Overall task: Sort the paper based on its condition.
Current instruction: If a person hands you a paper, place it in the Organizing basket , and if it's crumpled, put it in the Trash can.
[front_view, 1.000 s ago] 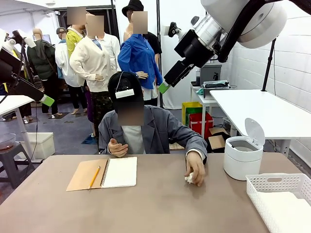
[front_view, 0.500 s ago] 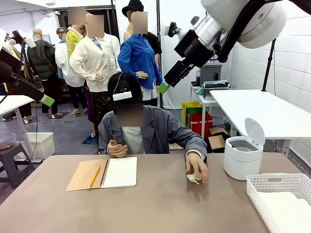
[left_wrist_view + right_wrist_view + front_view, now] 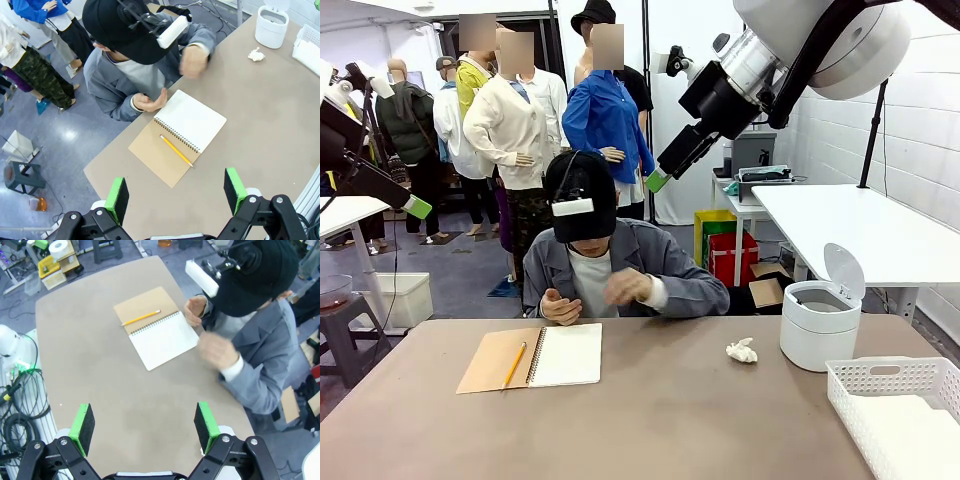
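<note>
Crumpled paper ball [image 3: 741, 350] lies on the brown table [image 3: 660, 430], near the white bin [image 3: 818, 325] with its lid up, not touching it and well apart from the person's hands. White basket [image 3: 880, 375] stands at the table's right corner. Open notebook [image 3: 535, 357] with a pencil [image 3: 514, 364] on its cover sits left of centre. Left gripper [image 3: 176, 192] and right gripper [image 3: 144, 421] hang high above the table, jaws spread wide, nothing between the pads.

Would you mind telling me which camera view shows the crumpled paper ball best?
The front view: the paper ball lies close and unobstructed on the table beside the white bin. The left wrist view shows it small and distant.
</note>
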### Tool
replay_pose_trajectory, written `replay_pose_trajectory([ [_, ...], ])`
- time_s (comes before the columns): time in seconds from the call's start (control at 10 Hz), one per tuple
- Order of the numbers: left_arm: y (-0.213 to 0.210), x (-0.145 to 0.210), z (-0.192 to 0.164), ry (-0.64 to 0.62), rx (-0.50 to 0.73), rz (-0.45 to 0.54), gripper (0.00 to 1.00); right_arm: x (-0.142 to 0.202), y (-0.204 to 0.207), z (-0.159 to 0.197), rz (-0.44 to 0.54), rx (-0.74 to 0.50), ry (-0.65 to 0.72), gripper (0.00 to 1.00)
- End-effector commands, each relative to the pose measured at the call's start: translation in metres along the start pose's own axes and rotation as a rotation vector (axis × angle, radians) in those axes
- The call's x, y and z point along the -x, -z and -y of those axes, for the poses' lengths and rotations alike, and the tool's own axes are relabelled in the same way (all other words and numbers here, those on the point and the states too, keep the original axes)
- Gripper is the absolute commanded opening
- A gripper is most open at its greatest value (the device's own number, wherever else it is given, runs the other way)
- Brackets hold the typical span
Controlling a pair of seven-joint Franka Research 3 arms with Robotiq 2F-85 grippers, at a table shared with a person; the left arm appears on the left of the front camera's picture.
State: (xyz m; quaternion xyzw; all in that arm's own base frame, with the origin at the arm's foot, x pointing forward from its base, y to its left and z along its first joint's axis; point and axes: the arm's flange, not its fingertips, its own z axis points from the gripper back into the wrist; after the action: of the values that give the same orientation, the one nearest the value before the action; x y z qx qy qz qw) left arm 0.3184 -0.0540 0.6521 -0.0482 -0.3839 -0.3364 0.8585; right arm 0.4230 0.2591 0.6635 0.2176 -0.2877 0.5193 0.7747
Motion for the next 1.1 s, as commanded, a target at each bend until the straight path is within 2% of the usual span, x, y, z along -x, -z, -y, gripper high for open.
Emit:
replay_pose_trajectory([
  [0.0,0.0,0.0,-0.001,-0.001,-0.002,0.002,1.0,-0.001,0.0,0.002,0.001,-0.001,0.0,1.0],
  [0.7,0.0,0.0,-0.001,-0.001,-0.002,0.002,1.0,0.0,0.0,0.0,0.0,0.0,0.0,1.0],
  [0.8,0.0,0.0,-0.001,-0.001,-0.002,0.002,1.0,0.005,0.003,0.005,-0.076,0.006,0.067,1.0],
  [1.0,0.0,0.0,-0.001,-0.001,-0.002,0.002,1.0,0.011,0.005,0.01,-0.11,0.016,0.099,1.0],
])
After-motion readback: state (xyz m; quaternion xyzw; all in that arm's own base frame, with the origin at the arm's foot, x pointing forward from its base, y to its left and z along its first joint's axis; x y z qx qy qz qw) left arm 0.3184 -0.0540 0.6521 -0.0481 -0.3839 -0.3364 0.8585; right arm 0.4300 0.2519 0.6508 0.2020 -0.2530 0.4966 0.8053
